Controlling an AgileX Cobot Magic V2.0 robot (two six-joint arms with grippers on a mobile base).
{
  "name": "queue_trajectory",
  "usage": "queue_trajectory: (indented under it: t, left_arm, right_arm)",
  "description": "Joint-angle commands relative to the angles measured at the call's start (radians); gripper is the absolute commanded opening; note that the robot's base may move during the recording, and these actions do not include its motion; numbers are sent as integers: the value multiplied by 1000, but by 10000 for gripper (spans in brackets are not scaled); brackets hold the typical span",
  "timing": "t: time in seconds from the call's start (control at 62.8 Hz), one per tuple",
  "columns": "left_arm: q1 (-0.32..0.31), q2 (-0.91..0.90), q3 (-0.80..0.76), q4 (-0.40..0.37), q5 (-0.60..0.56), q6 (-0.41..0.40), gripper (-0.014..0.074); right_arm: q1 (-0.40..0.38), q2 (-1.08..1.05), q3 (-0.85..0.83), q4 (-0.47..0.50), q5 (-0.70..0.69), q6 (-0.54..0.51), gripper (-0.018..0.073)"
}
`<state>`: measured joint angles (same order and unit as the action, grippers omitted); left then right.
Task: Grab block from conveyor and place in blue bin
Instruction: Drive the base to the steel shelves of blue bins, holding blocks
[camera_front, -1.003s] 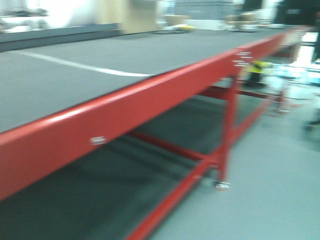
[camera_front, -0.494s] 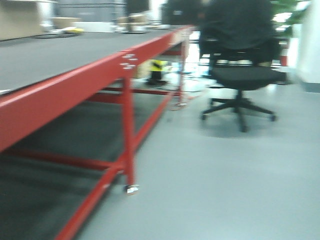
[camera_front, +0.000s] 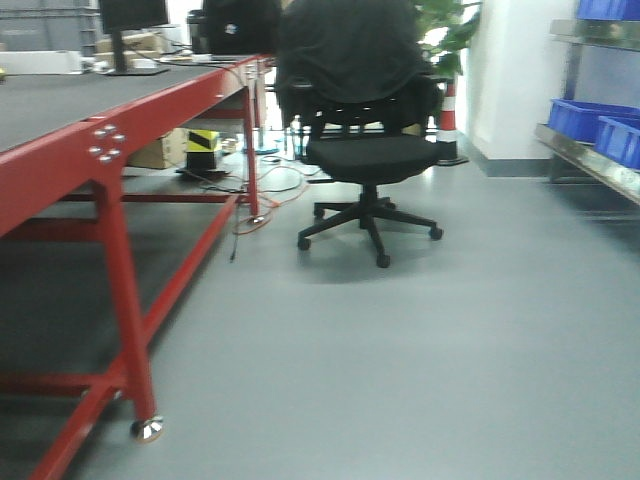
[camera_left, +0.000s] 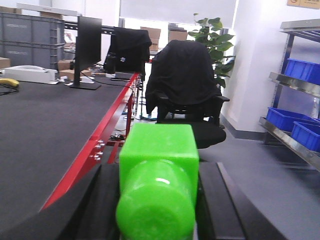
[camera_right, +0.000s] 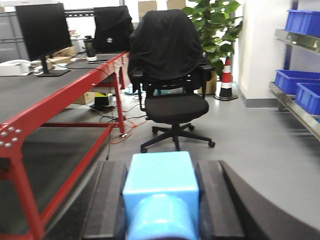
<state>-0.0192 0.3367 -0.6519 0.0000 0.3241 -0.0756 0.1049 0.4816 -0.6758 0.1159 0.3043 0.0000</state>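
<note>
The conveyor (camera_front: 40, 105), a dark grey belt in a red frame, runs along the left. The left gripper (camera_left: 159, 200) clamps a green block (camera_left: 157, 150), the right gripper (camera_right: 161, 200) a blue block (camera_right: 160, 175). On the right-hand shelf (camera_front: 590, 165) sit blue bins (camera_front: 585, 115).

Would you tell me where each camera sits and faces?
Front: low beside the red-framed grey conveyor, facing the black fabric swivel chair; no robot parts.
Left wrist: above the conveyor's edge, facing along it; left gripper clamps a green plastic block.
Right wrist: beside the conveyor, facing the chair; right gripper clamps a blue plastic block.
All share the chair.
</note>
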Motion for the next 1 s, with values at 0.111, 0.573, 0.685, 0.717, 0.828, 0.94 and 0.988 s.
queue_trajectory:
  t: [0.111,0.573,0.685,0.717,0.828,0.94,0.988]
  left_arm:
    - [-4,-5,3,0,-24,-2,-111]
    - [-4,-5,3,5,-24,-2,-111]
    - [-4,-5,3,5,-24,-2,-111]
    - [-4,-5,3,5,-24,-2,-111]
    - [-4,-5,3,5,-24,-2,-111]
    - [-4,-5,3,5,-24,-2,-111]
    - [-4,-5,3,5,-24,-2,-111]
  right_arm:
    - [-4,-5,-3,-11,-27,0,-162]
    - [-4,-5,-3,-11,-27,0,-162]
    - [-4,-5,-3,-11,-27,0,-162]
    - [-4,-5,-3,-11,-27,0,-162]
    - [-4,-5,-3,-11,-27,0,-162]
    - [-4,-5,-3,-11,-27,0,-162]
    - [-4,-5,-3,-11,-27,0,-162]
